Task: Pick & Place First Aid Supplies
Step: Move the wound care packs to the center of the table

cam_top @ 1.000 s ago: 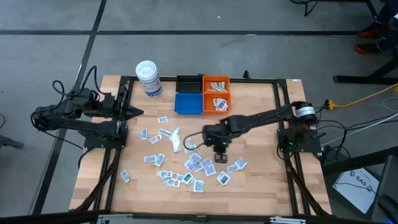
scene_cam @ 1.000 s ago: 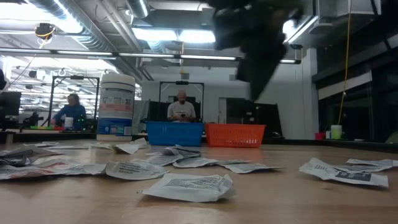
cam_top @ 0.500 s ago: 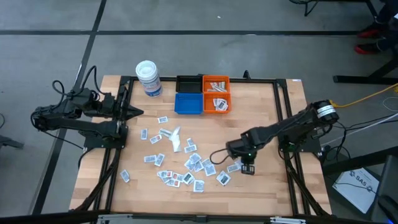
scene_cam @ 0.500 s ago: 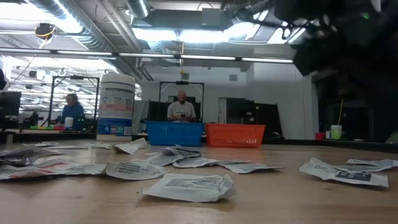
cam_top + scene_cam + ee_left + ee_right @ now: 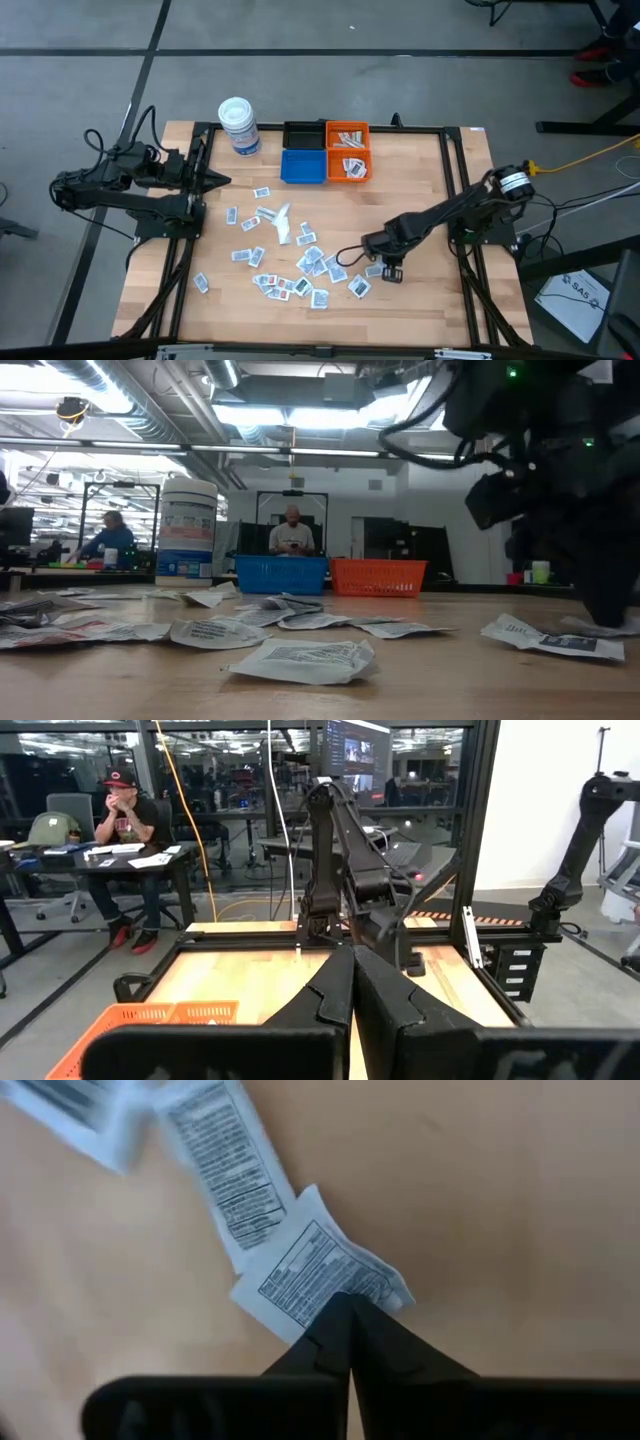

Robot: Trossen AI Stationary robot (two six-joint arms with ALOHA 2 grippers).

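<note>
Right arm low and reaching inward, left arm folded at its own side.

The right arm stretches from its base at the right edge toward the middle, bent at the elbow, with the wrist pointing down. The right gripper (image 5: 388, 268) is down at the tabletop (image 5: 430, 190), and its two fingers (image 5: 345, 1330) are pressed together at the tips, pinching the edge of a sachet (image 5: 320, 1270). The left arm is folded at the left edge, and the left gripper (image 5: 222, 180) points inward with its fingers (image 5: 335, 995) closed against each other, holding nothing.
</note>
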